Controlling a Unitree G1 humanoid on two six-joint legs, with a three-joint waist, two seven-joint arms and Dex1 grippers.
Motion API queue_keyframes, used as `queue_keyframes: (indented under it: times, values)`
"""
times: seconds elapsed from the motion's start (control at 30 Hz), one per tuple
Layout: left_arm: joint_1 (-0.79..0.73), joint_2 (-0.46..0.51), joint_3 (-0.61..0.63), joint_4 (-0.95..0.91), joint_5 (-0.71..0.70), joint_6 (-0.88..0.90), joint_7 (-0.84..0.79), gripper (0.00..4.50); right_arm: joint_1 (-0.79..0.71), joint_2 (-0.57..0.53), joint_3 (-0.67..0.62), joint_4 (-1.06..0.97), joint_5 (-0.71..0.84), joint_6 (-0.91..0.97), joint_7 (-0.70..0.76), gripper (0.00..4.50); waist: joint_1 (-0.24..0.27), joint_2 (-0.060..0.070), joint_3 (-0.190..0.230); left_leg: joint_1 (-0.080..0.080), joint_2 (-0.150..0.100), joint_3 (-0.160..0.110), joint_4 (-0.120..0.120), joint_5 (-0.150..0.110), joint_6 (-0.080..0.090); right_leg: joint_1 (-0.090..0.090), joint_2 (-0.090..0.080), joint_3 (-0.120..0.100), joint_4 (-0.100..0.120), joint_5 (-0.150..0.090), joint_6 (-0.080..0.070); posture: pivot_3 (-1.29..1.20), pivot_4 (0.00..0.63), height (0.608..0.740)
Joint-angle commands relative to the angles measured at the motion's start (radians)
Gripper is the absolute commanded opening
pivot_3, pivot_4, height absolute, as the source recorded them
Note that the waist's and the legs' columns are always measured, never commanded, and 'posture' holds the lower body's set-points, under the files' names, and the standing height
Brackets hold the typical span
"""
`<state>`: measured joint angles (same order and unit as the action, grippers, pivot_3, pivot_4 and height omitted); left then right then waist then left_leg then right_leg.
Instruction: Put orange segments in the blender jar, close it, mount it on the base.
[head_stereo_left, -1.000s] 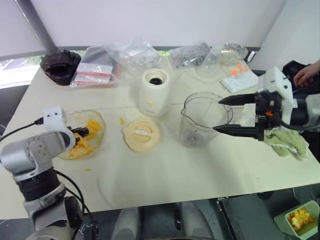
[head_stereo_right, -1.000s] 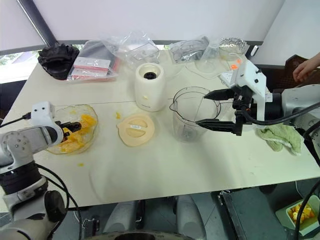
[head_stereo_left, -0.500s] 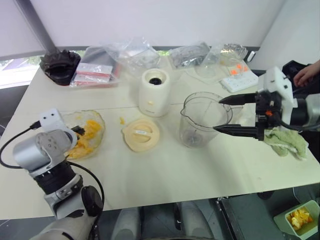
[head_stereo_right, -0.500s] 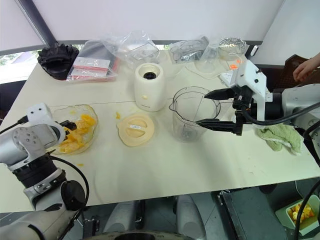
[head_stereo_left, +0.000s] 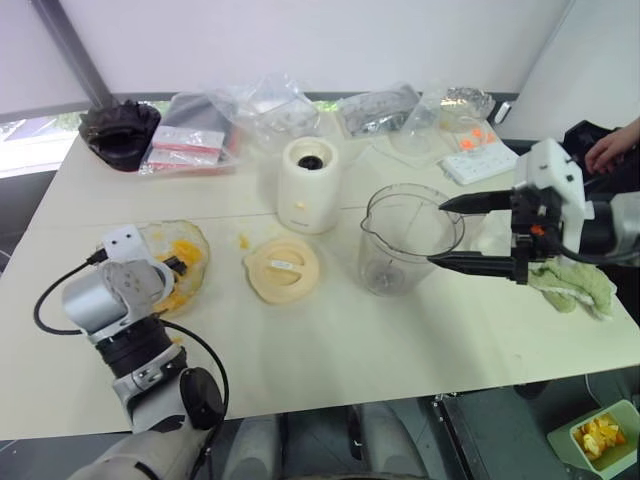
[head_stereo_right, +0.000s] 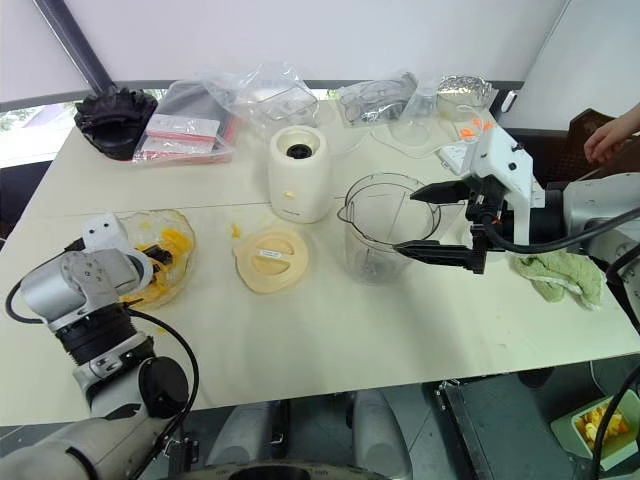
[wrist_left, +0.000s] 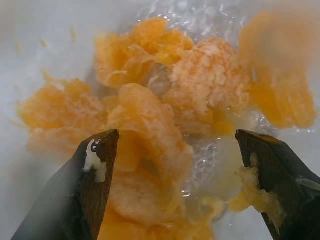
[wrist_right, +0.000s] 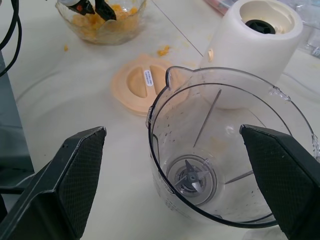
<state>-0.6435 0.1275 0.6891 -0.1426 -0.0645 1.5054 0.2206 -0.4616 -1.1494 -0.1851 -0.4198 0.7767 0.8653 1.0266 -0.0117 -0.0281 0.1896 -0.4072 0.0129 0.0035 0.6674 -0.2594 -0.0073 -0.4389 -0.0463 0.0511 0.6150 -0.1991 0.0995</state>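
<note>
Left gripper (wrist_left: 175, 165) wide over orange segments (wrist_left: 150, 125), pulp on fingertips (wrist_left: 95, 162), right gripper (head_stereo_left: 450, 232) wide beside blender jar (head_stereo_left: 405, 240)

The wet, pulpy yellow-orange segments (wrist_left: 150, 130) glisten in a shallow clear glass bowl (head_stereo_left: 200, 245). The tall blender jar (wrist_right: 230, 150) is clear, glossy plastic with a small metal blade. The squat cream base (head_stereo_left: 308, 185) looks smooth, faintly glossy plastic, the flat round cream lid (head_stereo_left: 283, 268) matt. A pale green cloth (head_stereo_left: 575, 283) looks nubbly.
</note>
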Motion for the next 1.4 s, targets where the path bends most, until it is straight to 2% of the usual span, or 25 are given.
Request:
queue_keyframes:
  times: [0.03,0.23,0.47,0.57,0.6,0.7,0.77,1.4]
  values:
    - [-0.03,0.012,0.022,0.039,0.014,-0.057,0.013,3.89,0.013,-0.002,-0.064,-0.035,0.008,-0.011,-0.012,4.5,0.0,0.0,0.0,0.0,0.0,0.0,0.0,0.0,0.0,0.0,0.0,0.0,0.0,0.0,0.0,0.0,0.15,0.74]
    - [-0.054,0.027,0.046,0.142,0.012,-0.112,0.02,3.89,0.031,0.0,-0.083,-0.054,0.011,-0.007,-0.036,4.5,0.0,0.0,0.0,0.0,0.0,0.0,0.0,0.0,0.0,0.0,0.0,0.0,0.0,0.0,0.0,0.0,0.15,0.74]
    - [-0.055,0.016,0.047,0.158,-0.002,-0.12,0.016,3.89,0.036,-0.001,-0.09,-0.063,0.016,-0.005,-0.052,4.5,0.0,0.0,0.0,0.0,0.0,0.0,0.0,0.0,0.0,0.0,0.0,0.0,0.0,0.0,0.0,0.0,0.15,0.74]
    - [-0.053,0.013,0.045,0.154,0.0,-0.124,0.02,3.06,0.035,0.0,-0.088,-0.065,0.015,-0.005,-0.056,4.5,0.0,0.0,0.0,0.0,0.0,0.0,0.0,0.0,0.0,0.0,0.0,0.0,0.0,0.0,0.0,0.0,0.15,0.74]
    - [-0.053,0.011,0.045,0.153,0.0,-0.129,0.021,3.06,0.034,0.001,-0.087,-0.065,0.015,-0.005,-0.057,4.5,0.0,0.0,0.0,0.0,0.0,0.0,0.0,0.0,0.0,0.0,0.0,0.0,0.0,0.0,0.0,0.0,0.15,0.74]
    - [-0.053,0.01,0.045,0.15,-0.001,-0.134,0.022,1.97,0.03,0.002,-0.083,-0.063,0.013,-0.008,-0.061,4.5,0.001,0.0,0.0,0.0,0.0,0.0,0.0,0.0,0.0,0.0,0.0,0.0,0.0,0.0,0.0,0.0,0.15,0.74]
    - [-0.054,0.012,0.043,0.146,0.003,-0.128,0.026,1.05,0.028,0.003,-0.081,-0.064,0.014,-0.007,-0.064,4.5,0.001,0.0,0.0,0.0,0.0,0.0,0.0,0.0,0.0,0.0,0.0,0.0,0.0,0.0,0.0,0.0,0.15,0.74]
    - [-0.045,0.007,0.046,0.091,-0.002,-0.098,0.015,1.05,-0.003,0.011,-0.048,-0.048,0.005,-0.011,-0.061,4.5,0.001,0.0,0.0,0.0,0.0,0.0,0.0,0.0,0.0,0.0,0.0,0.0,0.0,0.0,0.001,0.0,0.15,0.74]
